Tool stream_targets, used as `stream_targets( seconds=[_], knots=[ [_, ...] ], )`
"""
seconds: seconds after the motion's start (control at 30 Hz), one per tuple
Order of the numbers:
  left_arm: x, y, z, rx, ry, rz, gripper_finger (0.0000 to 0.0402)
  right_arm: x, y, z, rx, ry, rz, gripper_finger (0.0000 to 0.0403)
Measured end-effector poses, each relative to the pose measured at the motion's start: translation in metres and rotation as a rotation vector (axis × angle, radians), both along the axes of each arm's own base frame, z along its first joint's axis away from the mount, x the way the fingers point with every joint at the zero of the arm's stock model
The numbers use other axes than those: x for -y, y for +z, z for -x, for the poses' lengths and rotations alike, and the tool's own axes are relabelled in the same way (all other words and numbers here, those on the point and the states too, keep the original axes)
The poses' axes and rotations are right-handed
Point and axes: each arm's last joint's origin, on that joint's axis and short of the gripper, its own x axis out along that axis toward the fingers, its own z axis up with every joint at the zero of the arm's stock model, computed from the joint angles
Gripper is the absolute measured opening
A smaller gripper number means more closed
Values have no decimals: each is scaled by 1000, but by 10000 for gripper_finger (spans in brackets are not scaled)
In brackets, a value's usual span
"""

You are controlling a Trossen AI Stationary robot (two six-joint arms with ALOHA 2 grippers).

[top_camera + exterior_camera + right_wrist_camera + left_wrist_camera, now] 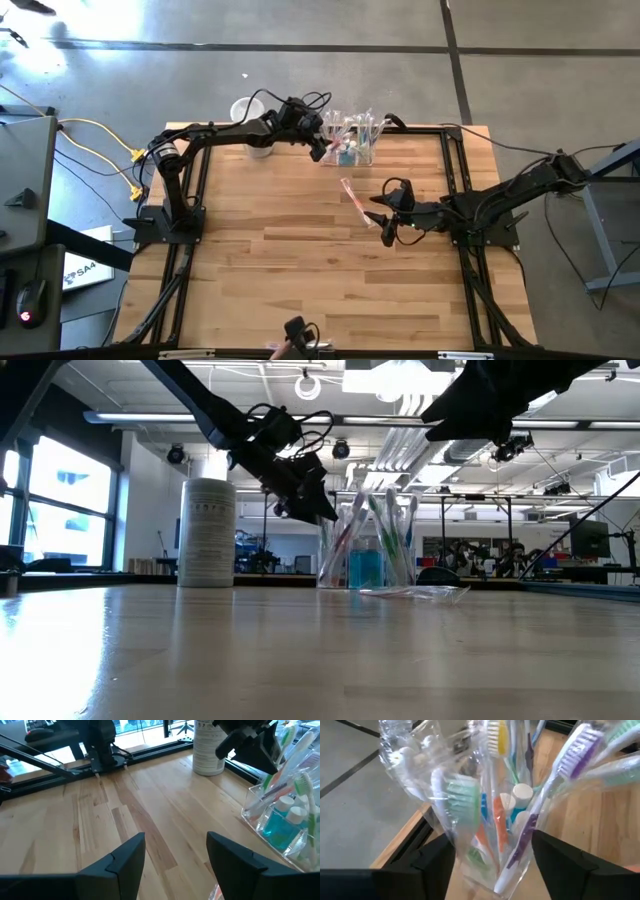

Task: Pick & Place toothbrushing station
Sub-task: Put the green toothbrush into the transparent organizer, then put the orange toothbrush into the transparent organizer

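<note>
The toothbrushing station point(352, 140) is a clear box holding several toothbrushes and small blue bottles point(277, 827). It stands on its base at the table's far middle, and also shows in the low view point(368, 555). My left gripper point(322, 148) is open at its left end. The two fingers point(435, 865) stand on either side of that end point(490, 840), apart from its walls. My right gripper point(386, 224) waits open over the table's right middle, with nothing between its fingers point(125, 860).
A whitish cylindrical container point(250, 115) stands at the far edge, left of the station. A toothbrush in a clear wrapper point(352, 192) lies flat between the station and my right gripper. The wooden table point(300, 270) has free room toward the near side.
</note>
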Motion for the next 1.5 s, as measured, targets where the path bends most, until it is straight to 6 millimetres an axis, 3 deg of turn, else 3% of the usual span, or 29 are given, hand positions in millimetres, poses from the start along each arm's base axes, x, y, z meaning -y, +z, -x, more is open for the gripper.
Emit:
stream_targets(
  seconds=[0.17, 0.6, 0.77, 1.03, 1.33, 1.5],
  knots=[
    [0, 7, -2, -13, -31, 30, 272, 2, -6, -1, -50, -9, 13, 204],
    [9, 57, -14, -119, -40, -34, 290, 20, -42, -24, -197, -132, 2, 204],
    [16, 75, -22, -108, -32, -100, 290, 38, -60, -32, -217, -280, -82, 204],
    [24, 102, -23, -124, -53, -95, 290, 60, -101, -47, -361, -312, -161, 204],
    [29, 98, -13, -256, -88, -48, 290, 69, -140, -63, -411, -266, -237, 204],
    [42, 105, -7, -271, -137, -14, 290, 71, -151, -65, -441, -282, -223, 202]
  ],
)
